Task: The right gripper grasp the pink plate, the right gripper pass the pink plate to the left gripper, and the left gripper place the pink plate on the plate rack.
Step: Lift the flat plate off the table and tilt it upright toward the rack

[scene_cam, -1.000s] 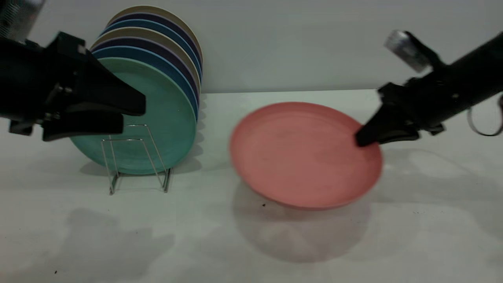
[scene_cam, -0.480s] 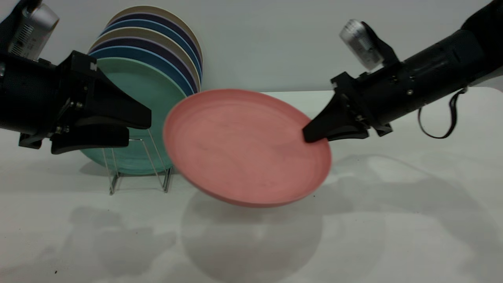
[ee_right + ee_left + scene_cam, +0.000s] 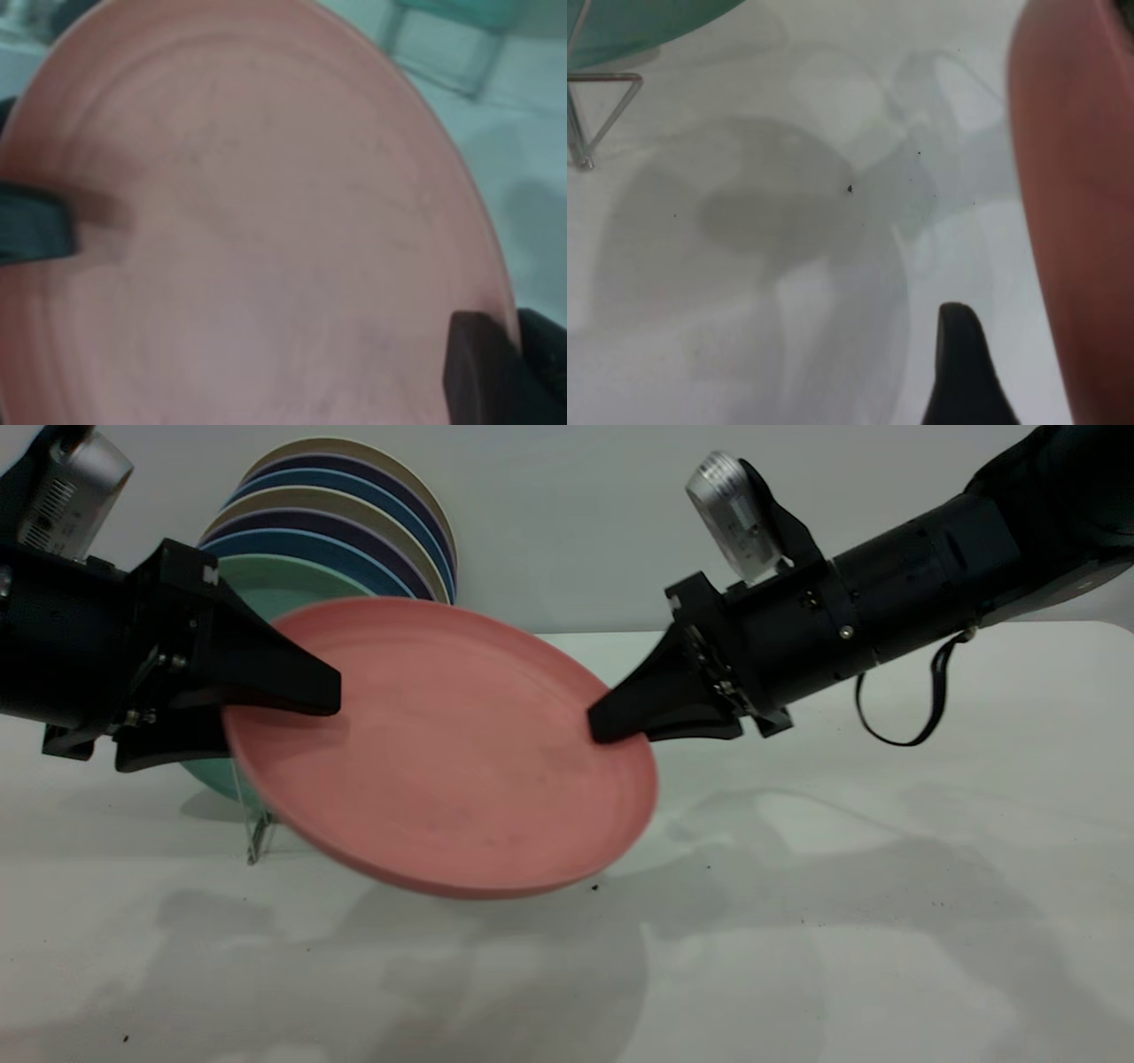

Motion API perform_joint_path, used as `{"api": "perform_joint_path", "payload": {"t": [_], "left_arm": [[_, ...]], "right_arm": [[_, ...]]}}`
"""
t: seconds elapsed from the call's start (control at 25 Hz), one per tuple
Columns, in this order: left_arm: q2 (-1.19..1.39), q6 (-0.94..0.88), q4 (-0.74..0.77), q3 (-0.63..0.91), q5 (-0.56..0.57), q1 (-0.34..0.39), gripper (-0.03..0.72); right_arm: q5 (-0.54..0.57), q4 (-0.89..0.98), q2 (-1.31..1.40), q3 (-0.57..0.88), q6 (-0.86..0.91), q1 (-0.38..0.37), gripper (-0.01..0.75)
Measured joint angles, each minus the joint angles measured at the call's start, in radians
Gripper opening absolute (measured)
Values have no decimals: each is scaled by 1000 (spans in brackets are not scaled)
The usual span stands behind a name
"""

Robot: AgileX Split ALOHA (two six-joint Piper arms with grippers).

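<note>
White table carries the plate rack.

The pink plate is round, shallow and salmon-coloured, with a low raised rim. It hangs tilted above the surface, its near edge lower. The right gripper is clamped on its right rim, and its left rim sits between the parted jaws of the left gripper. The plate rack, thin silver wire, stands behind it, mostly hidden, holding upright plates
</note>
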Motion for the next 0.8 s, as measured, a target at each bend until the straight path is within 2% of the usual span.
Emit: {"api": "perform_joint_path", "payload": {"t": [0.08, 0.16, 0.28, 0.32, 0.4, 0.56, 0.64, 0.72, 0.8], "left_arm": [[0, 0, 0, 0, 0, 0, 457], [0, 0, 0, 0, 2, 0, 378], [0, -1, -3, -1, -8, 0, 156], [1, -1, -7, -1, -22, 2, 109], [2, 3, -6, -1, -26, 3, 101], [4, 14, 6, -1, -36, 3, 101], [4, 14, 25, -1, -69, 3, 101], [4, 14, 51, -1, -117, 3, 101], [4, 14, 65, -1, -161, 3, 101]], "right_arm": [[22, 17, 0, 0, -10, 6, 17], [38, 29, 0, 0, -22, 7, 24], [50, 34, 0, 0, -39, 7, 48], [55, 34, 0, 0, -52, 7, 68], [63, 36, 0, 0, -71, 8, 115], [71, 48, 0, 0, -90, 6, 330], [79, 48, 0, 0, -92, 3, 464], [110, 49, 0, 0, -88, -10, 569], [149, 49, 0, 0, -74, -31, 643]]}}
